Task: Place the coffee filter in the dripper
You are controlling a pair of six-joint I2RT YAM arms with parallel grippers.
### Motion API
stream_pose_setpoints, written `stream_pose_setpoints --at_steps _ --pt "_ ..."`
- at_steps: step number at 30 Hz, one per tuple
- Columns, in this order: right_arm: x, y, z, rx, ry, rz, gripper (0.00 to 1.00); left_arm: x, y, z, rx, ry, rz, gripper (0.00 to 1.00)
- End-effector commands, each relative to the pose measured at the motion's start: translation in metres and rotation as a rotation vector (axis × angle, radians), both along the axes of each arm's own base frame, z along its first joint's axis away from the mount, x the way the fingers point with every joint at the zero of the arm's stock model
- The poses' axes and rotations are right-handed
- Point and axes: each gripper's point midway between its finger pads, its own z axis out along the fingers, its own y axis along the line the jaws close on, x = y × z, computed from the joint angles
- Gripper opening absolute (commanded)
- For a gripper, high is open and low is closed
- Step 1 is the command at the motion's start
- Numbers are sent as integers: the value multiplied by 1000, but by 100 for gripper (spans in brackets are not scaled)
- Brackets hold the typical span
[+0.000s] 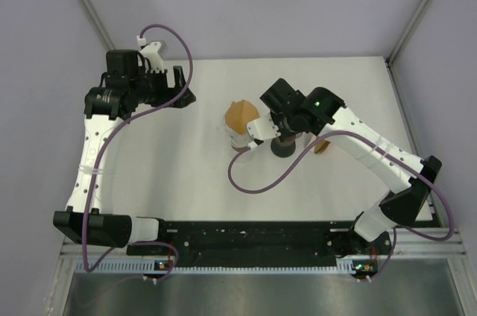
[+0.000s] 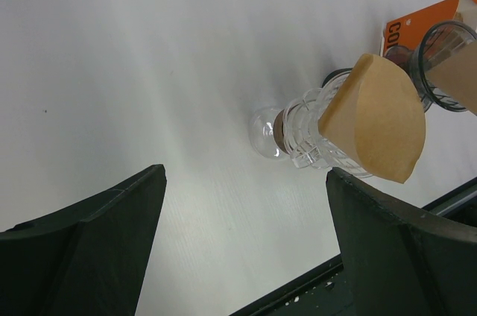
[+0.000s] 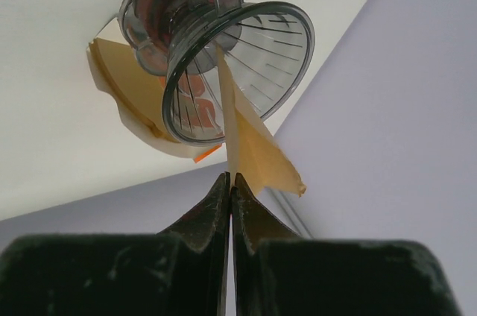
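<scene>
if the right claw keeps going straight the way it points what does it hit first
Probably the smoky ribbed plastic dripper, whose open mouth faces the right claw; the tan paper filter it pinches reaches inside.

The left arm [image 1: 89, 159] is arching forward with its wrist bending inward, and the left gripper [image 1: 182, 86] is holding its fingers [image 2: 112, 234] wide apart. The right arm [image 1: 373, 152] is stretching toward the centre, the right gripper [image 3: 229, 178] pinching a coffee filter [image 3: 257, 152].

Coffee filter [image 3: 257, 153] (tan paper, folded flat): edge-on, upper part inside the dripper [image 3: 277, 39], a smoky ribbed cone; lower edge pinched in the right gripper [image 3: 229, 179] jaws.
</scene>
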Motion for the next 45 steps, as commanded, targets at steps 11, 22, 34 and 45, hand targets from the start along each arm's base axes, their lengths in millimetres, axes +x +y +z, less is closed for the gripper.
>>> stream_pose_setpoints --at_steps 11,22,34,45 --pt "-14 33 18 202 24 112 42 -2 -3 21 -15 -72 -33 95" --pt "-43 64 95 911 111 18 77 4 -54 56 -47 -151 -209 91" --pt "-1 -77 58 1683 128 -1319 66 -18 -212 52 118 -248 -598 83" --pt "14 -53 4 1722 316 -1441 69 -22 -293 4 156 -205 -694 82"
